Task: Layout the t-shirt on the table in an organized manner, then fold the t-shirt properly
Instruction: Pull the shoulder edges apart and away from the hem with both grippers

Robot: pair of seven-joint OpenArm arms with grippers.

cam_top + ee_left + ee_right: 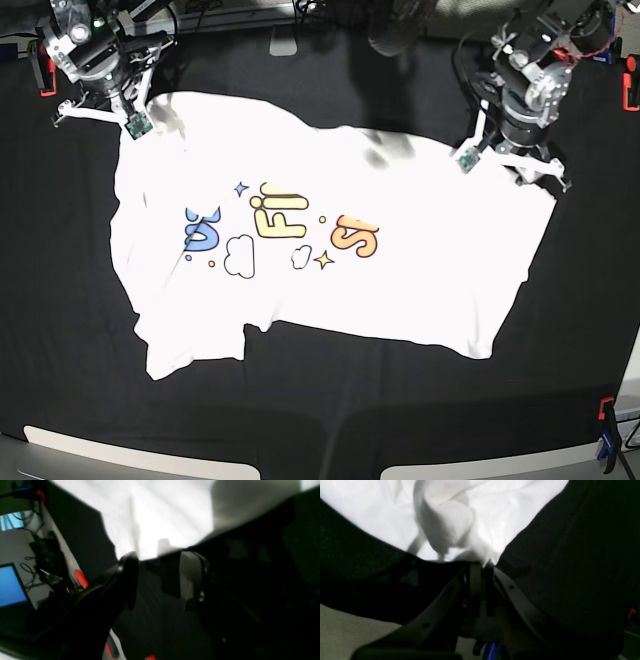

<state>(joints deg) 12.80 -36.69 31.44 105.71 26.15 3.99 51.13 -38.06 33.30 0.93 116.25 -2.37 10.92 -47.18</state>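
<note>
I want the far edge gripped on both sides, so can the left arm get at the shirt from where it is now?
Probably yes. The left tool is open right at the t-shirt edge, with the white cloth just reaching between its fingertips. The right tool is already shut on its corner.

White shirt [400,270] on black table cloth [320,400]. Print near shirt centre: blue letters [203,232] at one end, yellow [277,216] in the middle, orange [355,236] at the other end. White black-outlined clouds [240,257], small blue star [240,188] and yellow star [323,260] beside the letters. Red clamps [630,90] off the shirt at table edges, one blue clamp [603,450] at a corner. Black grippers; white fabric at the right one [481,566].
</note>
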